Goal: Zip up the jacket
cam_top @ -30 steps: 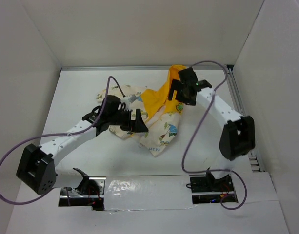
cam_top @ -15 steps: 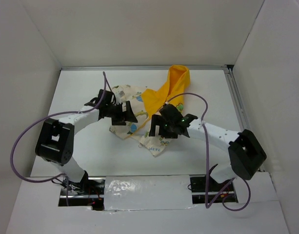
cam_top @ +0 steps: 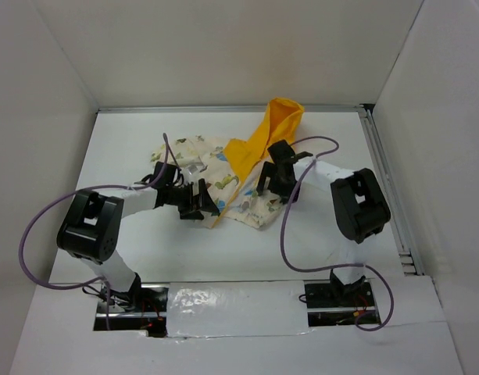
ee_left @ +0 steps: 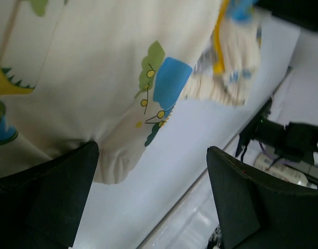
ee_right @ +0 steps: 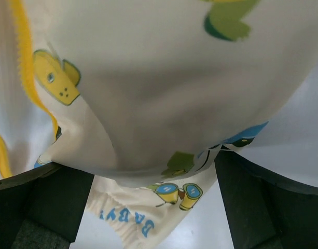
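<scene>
From above, we see the jacket (cam_top: pixel 231 173) crumpled on the bench (cam_top: pixel 130 148), its orange hood at the jacket's far end. The left gripper (cam_top: pixel 200 200) sits at the jacket's near-left hem and the right gripper (cam_top: pixel 274 178) over its right side. Both are spread wide.

In the left wrist view, the hem lies beside one finger (ee_left: pixel 44 197), unclamped.

In the right wrist view, cream fabric spans the gap between the wide fingers (ee_right: pixel 267 202), not pinched.

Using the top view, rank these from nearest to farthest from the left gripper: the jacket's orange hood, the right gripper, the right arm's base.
1. right gripper: just to the right, across the jacket from the left gripper.
2. orange hood: farther back and to the right.
3. right arm's base: at the near edge, on the right.
</scene>
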Robot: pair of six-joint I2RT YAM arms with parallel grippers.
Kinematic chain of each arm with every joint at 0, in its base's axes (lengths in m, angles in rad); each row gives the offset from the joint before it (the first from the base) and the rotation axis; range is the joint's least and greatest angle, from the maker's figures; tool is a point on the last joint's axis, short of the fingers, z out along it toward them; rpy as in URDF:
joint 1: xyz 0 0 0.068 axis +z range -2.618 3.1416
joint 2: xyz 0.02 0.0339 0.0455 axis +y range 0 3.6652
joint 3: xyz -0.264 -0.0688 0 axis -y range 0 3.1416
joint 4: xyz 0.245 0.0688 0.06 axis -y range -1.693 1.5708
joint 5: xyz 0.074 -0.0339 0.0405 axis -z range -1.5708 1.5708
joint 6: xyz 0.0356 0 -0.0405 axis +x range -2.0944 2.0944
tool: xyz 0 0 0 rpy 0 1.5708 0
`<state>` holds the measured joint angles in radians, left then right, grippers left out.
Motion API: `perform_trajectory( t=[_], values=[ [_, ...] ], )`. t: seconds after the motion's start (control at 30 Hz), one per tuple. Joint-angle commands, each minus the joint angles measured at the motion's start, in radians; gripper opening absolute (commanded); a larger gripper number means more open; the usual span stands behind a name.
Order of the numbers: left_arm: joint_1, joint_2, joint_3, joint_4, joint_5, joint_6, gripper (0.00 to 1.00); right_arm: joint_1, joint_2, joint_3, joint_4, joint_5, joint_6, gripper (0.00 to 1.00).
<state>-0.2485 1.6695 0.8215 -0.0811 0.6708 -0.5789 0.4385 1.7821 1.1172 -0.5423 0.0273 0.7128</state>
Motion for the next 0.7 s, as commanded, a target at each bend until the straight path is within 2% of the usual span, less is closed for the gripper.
perform_trajectory(
  t=[0.0, 0.13, 0.27, 0.4, 0.43, 0.53, 0.6, 0.67],
  values=[
    [-0.024, -0.059, -0.082, 0.072, 0.114, -0.035, 0.99, -0.056, 0.117, 0.148, -0.050, 0.074, -0.076, 0.99],
    [-0.089, -0.074, -0.099, 0.084, 0.119, -0.044, 0.99, -0.093, 0.171, 0.269, -0.035, 0.126, -0.218, 0.99],
    [-0.174, -0.125, -0.067, 0.031, 0.110, -0.021, 0.99, -0.145, 0.122, 0.256, -0.012, 0.184, -0.315, 0.99],
    [-0.284, -0.201, -0.028, -0.046, 0.017, -0.030, 0.99, -0.205, -0.031, 0.172, 0.050, 0.163, -0.366, 0.99],
    [-0.296, -0.214, -0.027, -0.052, 0.003, -0.038, 0.99, -0.208, -0.120, 0.129, 0.059, 0.143, -0.372, 0.98],
    [-0.307, -0.254, -0.028, -0.066, -0.037, -0.052, 0.99, -0.164, -0.280, 0.057, 0.093, 0.039, -0.394, 0.98],
    [-0.307, -0.272, -0.033, -0.059, -0.085, -0.068, 0.99, -0.133, -0.318, 0.056, 0.045, -0.004, -0.372, 0.98],
    [-0.307, -0.271, -0.039, -0.049, -0.096, -0.073, 0.99, -0.078, -0.328, 0.069, 0.006, 0.019, -0.354, 0.98]
  ],
)
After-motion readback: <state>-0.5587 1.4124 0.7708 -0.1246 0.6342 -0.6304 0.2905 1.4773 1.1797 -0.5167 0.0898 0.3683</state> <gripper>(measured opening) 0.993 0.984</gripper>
